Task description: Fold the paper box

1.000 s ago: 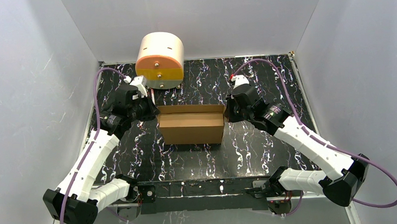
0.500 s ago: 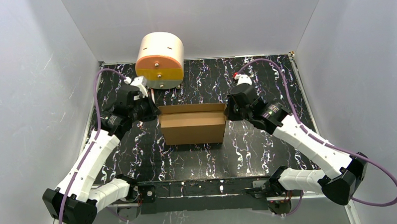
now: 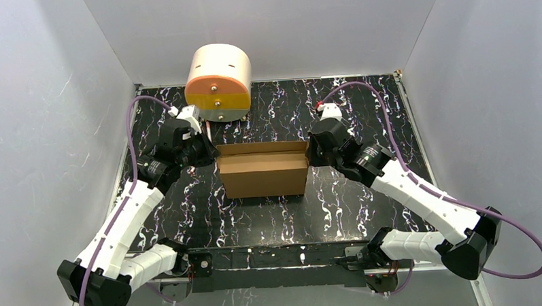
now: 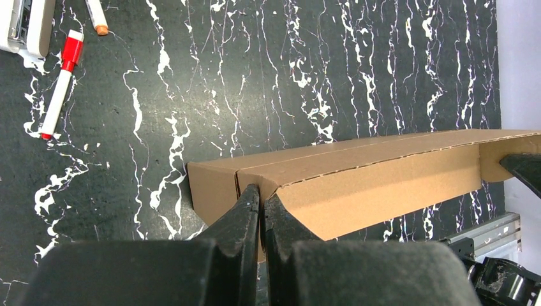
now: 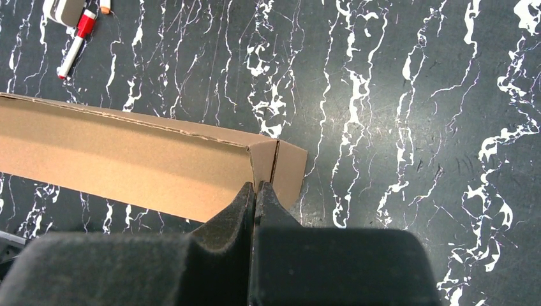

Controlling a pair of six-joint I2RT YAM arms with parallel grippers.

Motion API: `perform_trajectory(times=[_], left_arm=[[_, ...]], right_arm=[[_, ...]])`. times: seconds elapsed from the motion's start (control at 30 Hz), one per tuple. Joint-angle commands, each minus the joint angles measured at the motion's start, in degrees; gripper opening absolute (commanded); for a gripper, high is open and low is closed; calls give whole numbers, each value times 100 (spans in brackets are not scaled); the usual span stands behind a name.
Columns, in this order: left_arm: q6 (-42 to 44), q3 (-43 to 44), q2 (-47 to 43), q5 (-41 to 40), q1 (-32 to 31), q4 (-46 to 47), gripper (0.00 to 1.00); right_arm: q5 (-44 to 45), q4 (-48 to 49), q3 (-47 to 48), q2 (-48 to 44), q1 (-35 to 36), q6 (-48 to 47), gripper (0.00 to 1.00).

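The plain brown corrugated cardboard box [image 3: 262, 172] stays at the frame's centre, unmoved. The left gripper [image 4: 261, 191] and the right gripper [image 5: 255, 186], both pressed together, still touch its 2 ends.

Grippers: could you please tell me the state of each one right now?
Left gripper: closed, tips at the paper box's end.
Right gripper: closed, tips at its other end.

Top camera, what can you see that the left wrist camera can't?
Only the top view shows the cream cylinder with its orange and yellow front. The left wrist view shows the red and white marker. Both show the brown paper box, with the shut left tool at its end.
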Motion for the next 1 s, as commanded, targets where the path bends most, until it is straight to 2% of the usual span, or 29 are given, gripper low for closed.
perform_trajectory(times=[0.0, 0.4, 0.8, 0.97], left_arm=[[-238, -187, -120, 313, -119, -33, 0], [-342, -313, -172, 137, -264, 28, 0], [481, -330, -308, -748, -295, -325, 0], [569, -286, -295, -913, -295, -373, 0]], right_arm=[[-196, 86, -272, -114, 199, 210, 0], [36, 153, -479, -243, 397, 280, 0], [330, 235, -638, -341, 547, 146, 0], [393, 218, -652, -415, 554, 87, 0]])
